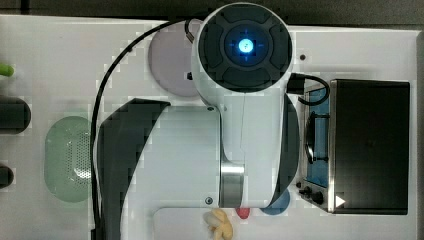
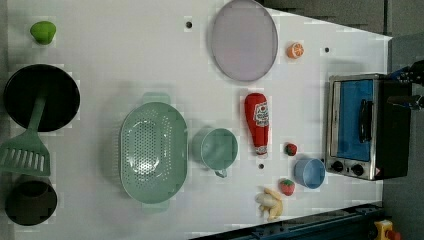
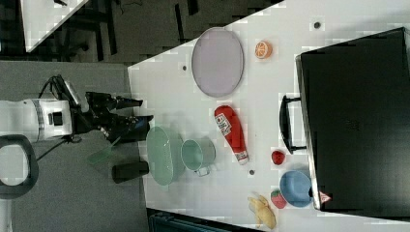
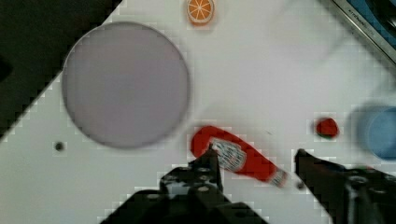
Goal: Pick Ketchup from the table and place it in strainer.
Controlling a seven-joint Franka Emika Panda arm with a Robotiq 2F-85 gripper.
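Red ketchup (image 2: 257, 122) flat on table (image 2: 125, 50) — gripper (image 4: 256, 156) open above

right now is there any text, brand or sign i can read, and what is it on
No text can be read.
Ketchup: the white-and-dark label has print, too blurred to read.
Toaster oven: a small red-and-white triangle sign at one front corner, its symbol too small to make out.

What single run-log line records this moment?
phase: approach | gripper: open, above ketchup | ketchup: lying on table | strainer: empty
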